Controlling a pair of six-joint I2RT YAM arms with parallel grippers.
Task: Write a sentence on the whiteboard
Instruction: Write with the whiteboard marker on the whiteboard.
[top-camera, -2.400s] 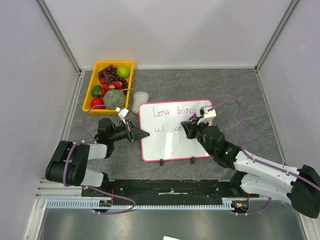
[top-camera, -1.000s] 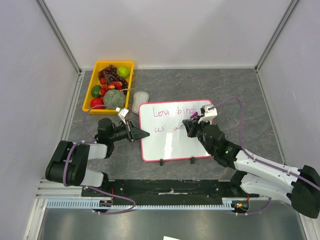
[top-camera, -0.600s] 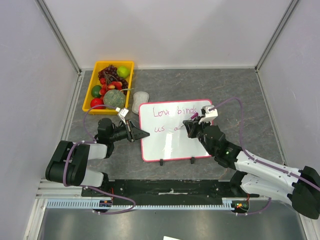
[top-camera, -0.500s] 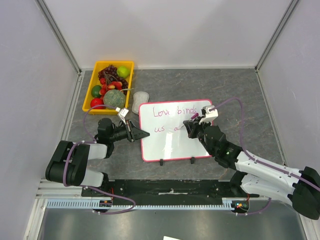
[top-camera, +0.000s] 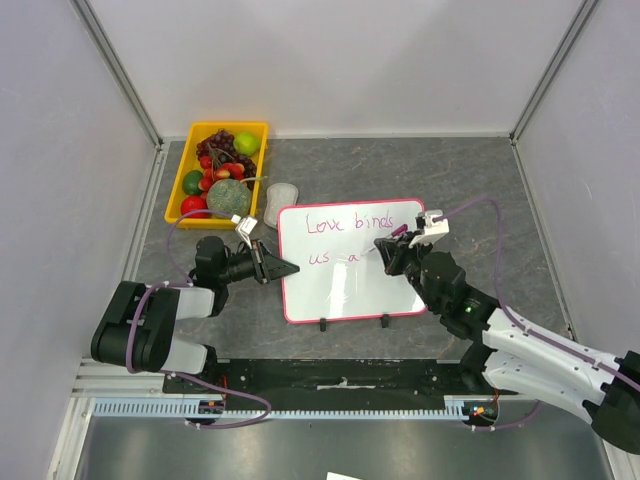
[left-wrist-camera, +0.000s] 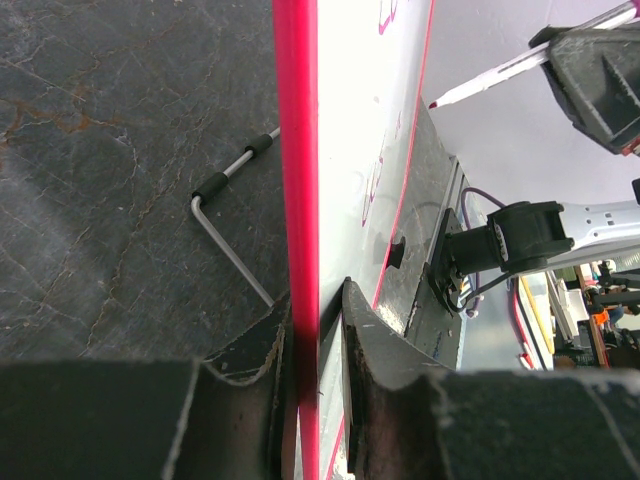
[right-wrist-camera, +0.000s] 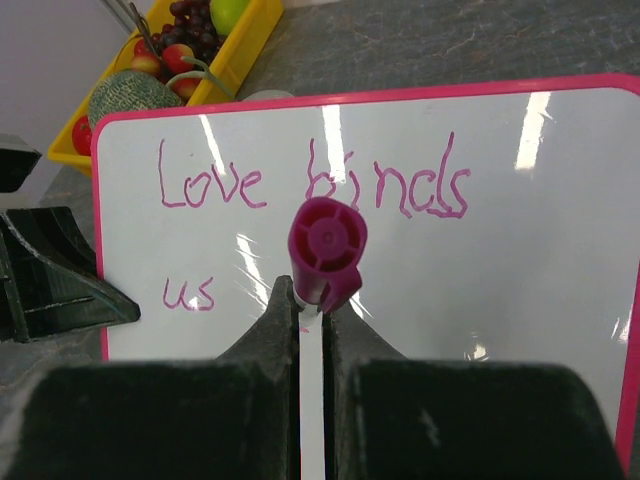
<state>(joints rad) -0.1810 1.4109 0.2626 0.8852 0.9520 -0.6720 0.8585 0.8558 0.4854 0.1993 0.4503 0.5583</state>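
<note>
The whiteboard lies mid-table, white with a pink frame. The sentence reads "Love binds" on top, with "us" and a small "a" below. My left gripper is shut on the board's left frame edge, one finger on each side. My right gripper hovers over the board's right half, shut on a pink-capped marker. In the left wrist view the marker has its tip a little off the board face. The writing shows past the marker's cap.
A yellow tray of fruit sits at the back left. A grey eraser lies between it and the board. The board's black feet point at the near edge, and a wire stand sticks out under it.
My right gripper has moved right and slightly back with the marker, away from the second line. A small "a" now follows "us". The left gripper has not moved.
</note>
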